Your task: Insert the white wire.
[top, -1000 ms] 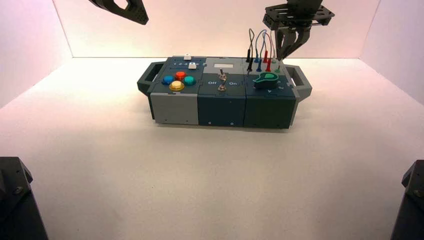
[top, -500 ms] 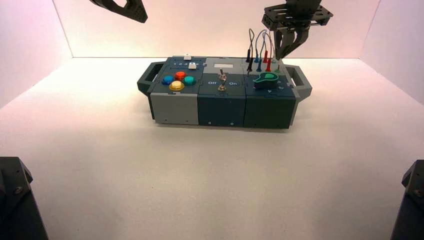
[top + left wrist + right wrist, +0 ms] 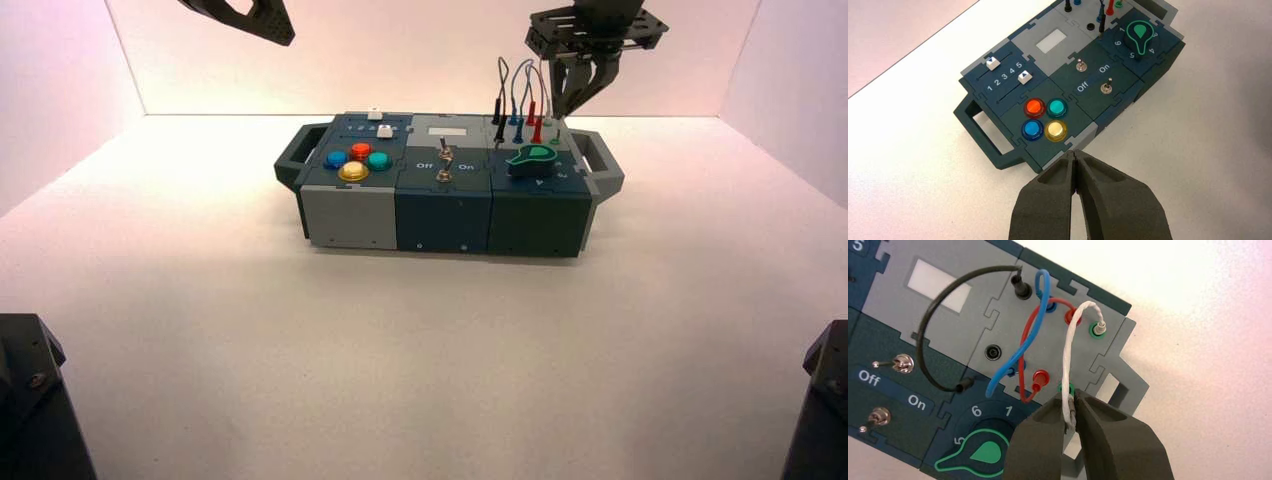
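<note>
The white wire [image 3: 1068, 347] arches up from the box's wire panel. One of its plugs sits in the far green socket [image 3: 1098, 329]. My right gripper [image 3: 1069, 399] is shut on its other, free end, which hangs just above the near green socket [image 3: 1066, 388] by the green knob [image 3: 983, 454]. From the high view this gripper [image 3: 566, 108] hovers over the box's back right corner. The left gripper [image 3: 1075, 154] is shut on nothing and parked high at the back left [image 3: 262, 22].
A black wire [image 3: 928, 325], a blue wire [image 3: 1040, 282] and a red wire [image 3: 1029, 327] cross the same panel beside an empty black socket [image 3: 993, 352]. The box [image 3: 440, 205] has side handles [image 3: 600, 160], two toggle switches [image 3: 1105, 87], coloured buttons [image 3: 1034, 107] and sliders [image 3: 1024, 77].
</note>
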`<state>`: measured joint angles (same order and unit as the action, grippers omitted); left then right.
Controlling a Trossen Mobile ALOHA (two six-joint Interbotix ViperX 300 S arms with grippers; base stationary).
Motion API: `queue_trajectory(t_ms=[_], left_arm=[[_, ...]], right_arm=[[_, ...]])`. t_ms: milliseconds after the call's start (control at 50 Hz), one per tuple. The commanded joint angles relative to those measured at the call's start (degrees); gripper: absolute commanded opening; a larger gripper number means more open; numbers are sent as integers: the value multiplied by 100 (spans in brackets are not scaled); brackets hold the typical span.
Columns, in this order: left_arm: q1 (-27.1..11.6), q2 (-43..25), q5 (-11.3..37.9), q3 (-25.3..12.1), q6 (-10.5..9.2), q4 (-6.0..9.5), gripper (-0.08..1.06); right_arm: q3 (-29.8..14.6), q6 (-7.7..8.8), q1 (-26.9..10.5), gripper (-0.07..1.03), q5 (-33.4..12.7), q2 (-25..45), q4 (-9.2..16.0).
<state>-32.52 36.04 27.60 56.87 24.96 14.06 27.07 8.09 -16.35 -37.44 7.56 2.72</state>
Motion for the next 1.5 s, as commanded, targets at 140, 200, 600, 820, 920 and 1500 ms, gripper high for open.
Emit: queue_trajectory(t_ms=[140, 200, 600, 820, 920, 1500], left_arm=[[18, 35, -53, -62, 35, -9, -3], [9, 35, -53, -53, 26, -9, -3], [18, 35, -53, -62, 26, -9, -3], [18, 35, -53, -53, 26, -9, -3], [26, 35, -53, -62, 35, -18, -3], [44, 70, -62, -44, 26, -26, -3]], right_arm=[[-79, 9, -53, -2, 18, -255, -9], [-79, 9, -70, -2, 18, -246, 0], [-70, 18, -79, -2, 62, -185, -9], [-53, 18, -79, -2, 79, -123, -62], [-62, 18, -79, -2, 79, -88, -70], [-53, 18, -79, -2, 88, 105, -105]])
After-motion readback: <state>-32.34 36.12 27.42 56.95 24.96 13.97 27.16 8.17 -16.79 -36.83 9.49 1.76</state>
